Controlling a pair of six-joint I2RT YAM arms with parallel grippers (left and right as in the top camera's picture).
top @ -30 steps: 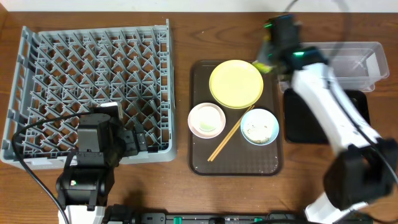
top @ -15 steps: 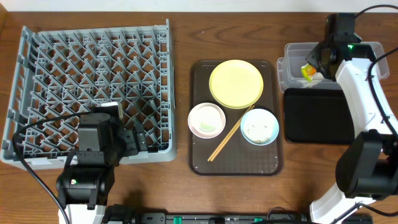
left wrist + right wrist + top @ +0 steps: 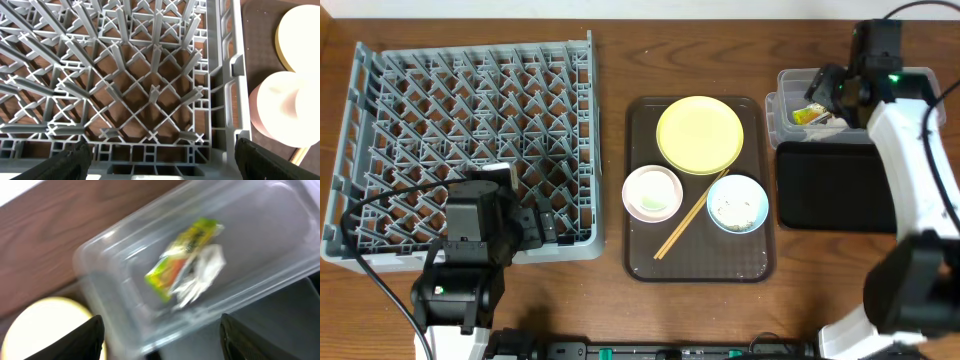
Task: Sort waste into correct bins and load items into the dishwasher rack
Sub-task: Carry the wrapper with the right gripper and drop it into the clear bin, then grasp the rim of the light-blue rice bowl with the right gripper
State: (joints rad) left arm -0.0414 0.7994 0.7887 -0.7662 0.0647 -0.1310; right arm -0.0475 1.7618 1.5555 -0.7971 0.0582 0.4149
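wrapper: light crinkly scrap, lying loose in clear tub | right claw spread wide, empty | left claw spread too | plate: looks stiff, slick, best pinched at rim

Snack wrapper, ahead of the black-fingered right gripper: yellow-green with orange print; a white crumpled piece touches it. Tub beneath both: clear, colourless. Black tray beside it: plain. Rack beneath the left gripper: grey lattice over the brown wood-grain table. Plate: pale yellow-green.
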